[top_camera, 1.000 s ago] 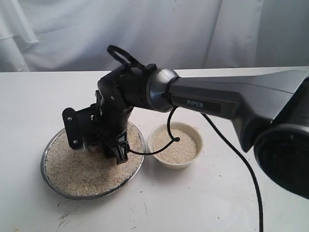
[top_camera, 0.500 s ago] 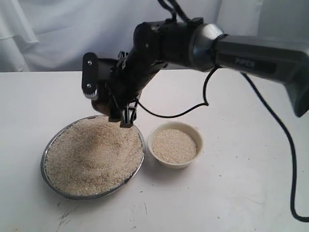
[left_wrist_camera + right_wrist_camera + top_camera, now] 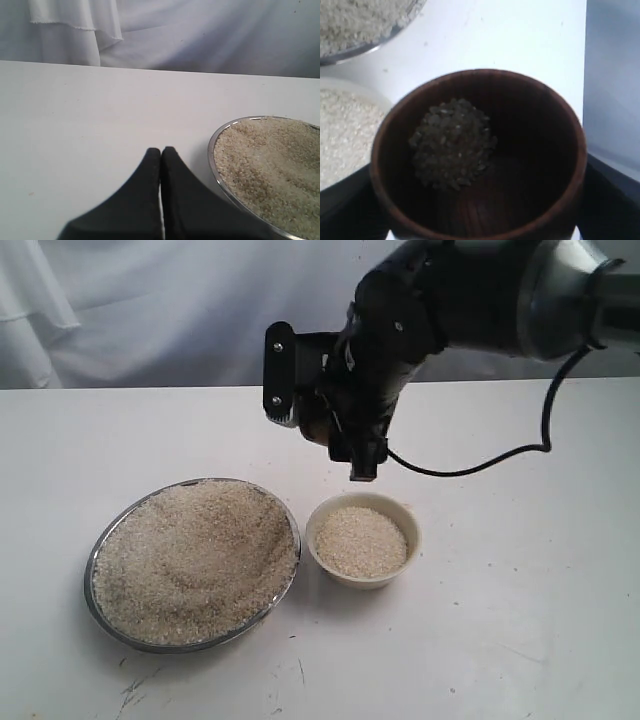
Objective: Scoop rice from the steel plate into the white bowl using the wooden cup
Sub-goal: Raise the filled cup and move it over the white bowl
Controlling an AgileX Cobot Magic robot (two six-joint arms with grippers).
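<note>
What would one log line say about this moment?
right gripper: holds wooden cup with rice, raised near white bowl | left gripper: shut

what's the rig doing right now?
The right claw holds the wooden cup in the air, just above the white bowl, with a small clump of rice inside. Nothing is pouring yet. The bowl already holds rice, and the steel plate beside it is heaped with it. The left claw is shut and idle, raised by the plate.
</note>
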